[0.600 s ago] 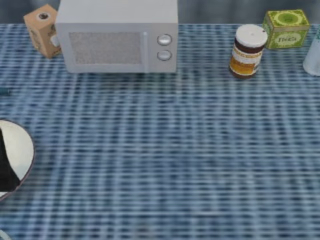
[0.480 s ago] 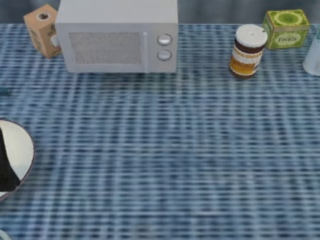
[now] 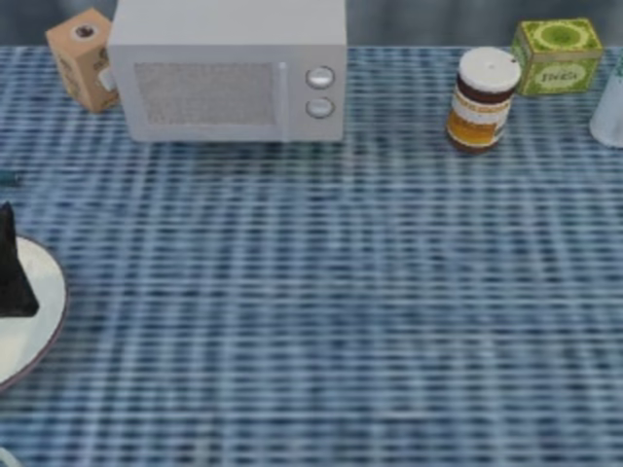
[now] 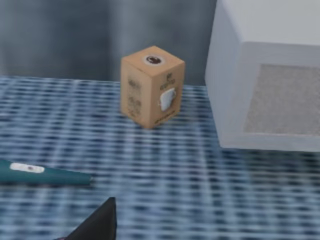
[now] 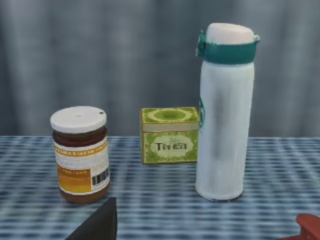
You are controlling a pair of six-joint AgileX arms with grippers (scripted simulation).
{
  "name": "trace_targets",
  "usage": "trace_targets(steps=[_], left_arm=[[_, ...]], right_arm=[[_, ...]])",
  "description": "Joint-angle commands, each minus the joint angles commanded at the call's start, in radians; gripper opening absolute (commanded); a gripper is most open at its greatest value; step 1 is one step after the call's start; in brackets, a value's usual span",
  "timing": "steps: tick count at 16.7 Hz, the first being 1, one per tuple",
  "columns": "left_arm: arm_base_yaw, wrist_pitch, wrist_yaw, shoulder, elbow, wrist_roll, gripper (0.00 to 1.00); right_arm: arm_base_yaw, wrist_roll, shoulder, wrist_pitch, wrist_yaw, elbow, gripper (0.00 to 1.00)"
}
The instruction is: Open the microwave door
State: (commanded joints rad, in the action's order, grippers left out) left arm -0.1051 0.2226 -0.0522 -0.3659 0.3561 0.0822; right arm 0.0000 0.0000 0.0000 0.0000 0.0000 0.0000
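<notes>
The microwave (image 3: 229, 68) stands at the table's far left, light grey, with two round knobs (image 3: 320, 92) on its front. The microwave door (image 3: 204, 94), with its speckled mesh window and slim vertical handle (image 3: 283, 100), lies shut and flush with the front. In the left wrist view a corner of the microwave (image 4: 270, 85) shows with part of the mesh window. My left gripper (image 3: 12, 268) is a dark shape at the table's left edge, well short of the microwave and touching nothing. My right gripper (image 5: 100, 224) appears only in its own wrist view, facing the jar.
A tan carton (image 3: 83, 58) stands just left of the microwave. A teal pen-like object (image 4: 45, 174) lies near the left edge. At the far right are a brown jar (image 3: 480, 100), a green tea box (image 3: 557, 55) and a white bottle (image 5: 225, 110). A red object (image 5: 310, 226) sits by the right gripper.
My left gripper has moved along the left edge toward the far side of the table. The microwave door and everything else stay as they were.
</notes>
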Motion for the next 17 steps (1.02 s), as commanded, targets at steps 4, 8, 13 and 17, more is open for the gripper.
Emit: trace_targets(steps=[4, 8, 13, 17], left_arm=[[-0.097, 0.195, -0.047, -0.387, 0.393, 0.089, 1.00], [-0.202, 0.395, -0.096, -0.811, 0.854, 0.191, 1.00], [-0.322, 0.631, -0.153, -1.280, 1.362, 0.306, 1.00], [-0.401, 0.796, -0.193, -1.586, 1.663, 0.376, 1.00]], right_arm=[[0.000, 0.000, 0.000, 0.000, 0.000, 0.000, 1.00], [0.000, 0.000, 0.000, 0.000, 0.000, 0.000, 1.00], [0.000, 0.000, 0.000, 0.000, 0.000, 0.000, 1.00], [0.000, 0.000, 0.000, 0.000, 0.000, 0.000, 1.00]])
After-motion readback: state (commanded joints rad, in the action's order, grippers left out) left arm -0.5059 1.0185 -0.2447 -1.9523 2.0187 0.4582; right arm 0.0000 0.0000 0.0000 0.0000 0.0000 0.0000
